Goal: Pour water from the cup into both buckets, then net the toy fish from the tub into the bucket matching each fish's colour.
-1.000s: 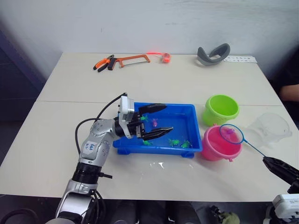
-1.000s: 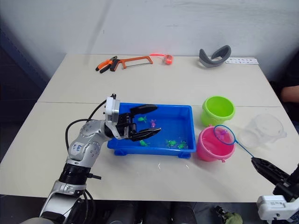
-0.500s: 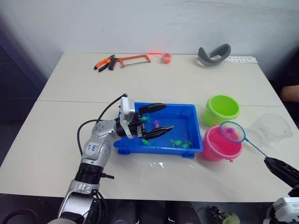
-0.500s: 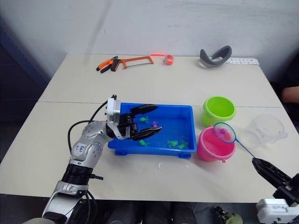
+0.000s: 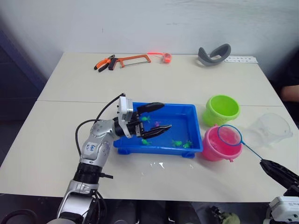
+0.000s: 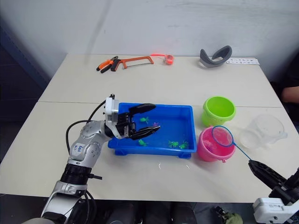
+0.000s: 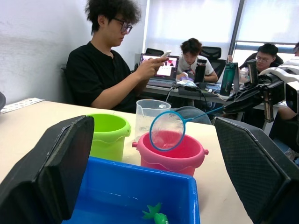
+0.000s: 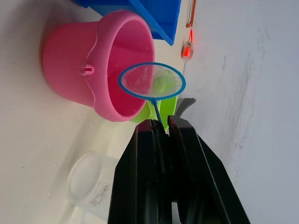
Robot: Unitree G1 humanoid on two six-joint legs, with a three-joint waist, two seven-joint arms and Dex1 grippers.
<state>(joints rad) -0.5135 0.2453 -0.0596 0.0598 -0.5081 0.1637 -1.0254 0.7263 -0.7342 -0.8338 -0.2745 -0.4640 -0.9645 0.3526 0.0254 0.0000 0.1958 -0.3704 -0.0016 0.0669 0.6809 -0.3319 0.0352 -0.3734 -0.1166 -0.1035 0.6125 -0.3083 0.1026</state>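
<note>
Your right claw [image 6: 262, 171] is clamped on the thin blue stick of the net [image 5: 230, 135], whose light blue hoop hangs over the mouth of the pink bucket [image 5: 216, 145], mesh looking empty. That long, slim handle gives little to grip: it could twist between the fingers, tilting the hoop so it clips the smooth plastic rim and tips or slides the light bucket on the table [image 5: 70, 88]. The green bucket [image 5: 221, 109] stands just behind it, and the clear cup [image 5: 271, 129] sits near your handle's path, easy to knock. Your left claw [image 5: 152, 120] is spread wide open above the near-left part of the blue tub [image 5: 194, 140], gripping nothing; dropping lower it could shove the shallow tub. Small green fish [image 5: 176, 143] and a pink fish [image 5: 156, 123] remain in the tub.
</note>
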